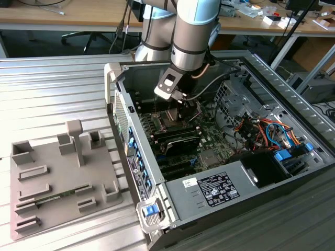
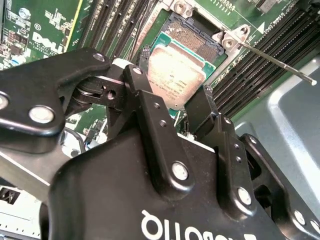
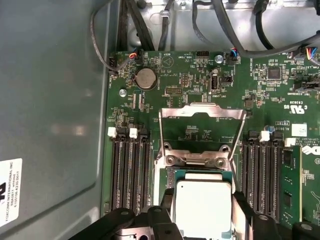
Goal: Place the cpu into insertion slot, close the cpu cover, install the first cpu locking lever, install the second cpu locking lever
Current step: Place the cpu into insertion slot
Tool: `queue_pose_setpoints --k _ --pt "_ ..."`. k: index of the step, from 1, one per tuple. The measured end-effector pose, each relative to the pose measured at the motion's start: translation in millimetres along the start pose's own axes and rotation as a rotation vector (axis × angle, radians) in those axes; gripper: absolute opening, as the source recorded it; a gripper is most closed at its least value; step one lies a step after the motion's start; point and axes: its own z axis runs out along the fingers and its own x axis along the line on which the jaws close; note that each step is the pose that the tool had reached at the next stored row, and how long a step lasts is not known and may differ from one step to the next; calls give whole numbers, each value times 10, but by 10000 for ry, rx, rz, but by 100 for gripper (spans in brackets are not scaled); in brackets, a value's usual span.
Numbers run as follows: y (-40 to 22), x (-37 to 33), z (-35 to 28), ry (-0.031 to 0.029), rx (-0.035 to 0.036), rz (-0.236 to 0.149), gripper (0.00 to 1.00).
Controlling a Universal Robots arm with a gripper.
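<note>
Pincer (image 2: 172, 86) pinching the cpu (image 2: 175, 75) just over the open slot (image 2: 192, 36) inside a computer case (image 1: 172, 209).
The case lies open on the ribbed metal desk (image 1: 52, 94), with the arm reaching down into it. On the green motherboard (image 3: 175, 75) the cover (image 3: 200, 109) stands raised on its hinge, and a thin lever (image 2: 270, 57) juts free beside the slot. Both black fingers (image 3: 167, 202) press the cpu's opposite edges; it hangs tilted, partly covering the slot. Whether they touch cannot be told.

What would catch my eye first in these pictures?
A grey-and-blue robot arm reaches down into an open computer case in the exterior view. In the second wrist view, its black fingers grip the cpu over the insertion slot. The first wrist view shows the cpu cover raised open.
</note>
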Motion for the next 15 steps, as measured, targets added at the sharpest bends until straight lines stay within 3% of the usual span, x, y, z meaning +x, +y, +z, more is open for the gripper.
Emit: queue_pose_setpoints --k 15 --pt "-41 42 129 -1 0 2 55"
